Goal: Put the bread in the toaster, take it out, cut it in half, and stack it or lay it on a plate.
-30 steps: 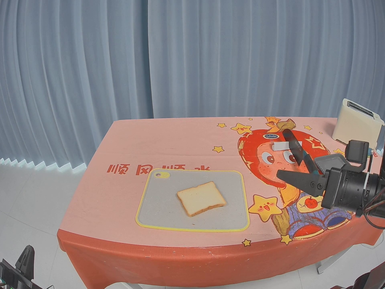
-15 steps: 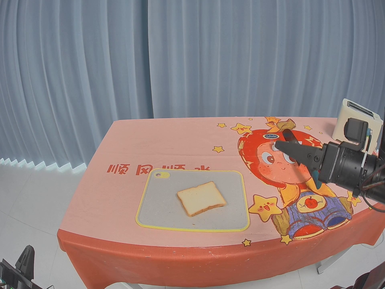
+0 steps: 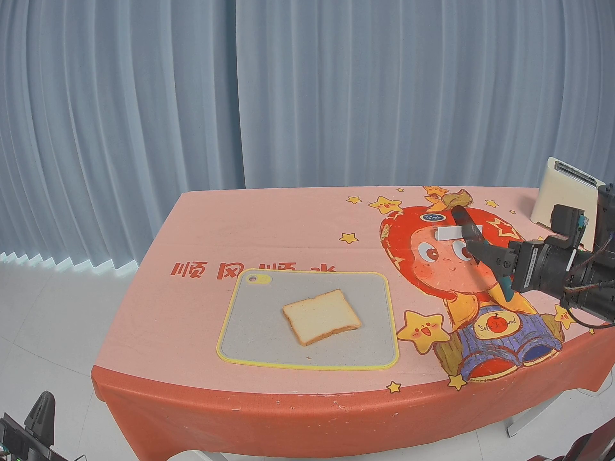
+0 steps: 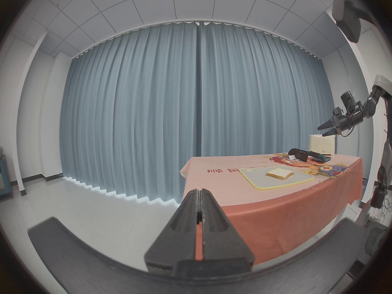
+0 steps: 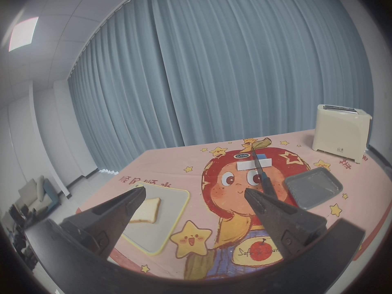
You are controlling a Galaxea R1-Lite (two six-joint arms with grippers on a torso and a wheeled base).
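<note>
The right hand (image 5: 194,192) hangs in the air above the right part of the worktop (image 3: 256,232), its two fingers spread wide with nothing between them. The bread (image 3: 322,317), one pale slice, lies flat well apart from this hand, off to the robot's left and lower down, on a grey cutting board (image 3: 256,334) with a yellow edge. Nothing touches the slice.

Directly below and just ahead of the open fingers lies a knife (image 3: 467,225) with a black blade and a teal handle. It rests on the tablecloth's cartoon face and crosses a small white strip (image 3: 448,233). To the right of the hand, on the cloth, sits a shallow grey tray (image 5: 313,186). Beyond the tray, at the far right corner of the worktop, stands a cream toaster (image 3: 567,200) with its slot facing up.

The left hand (image 4: 199,194) is low and off the worktop, out past its left front corner. Its fingers are pressed together and hold nothing. From this hand the bread is far off, up on the worktop and to the right.
</note>
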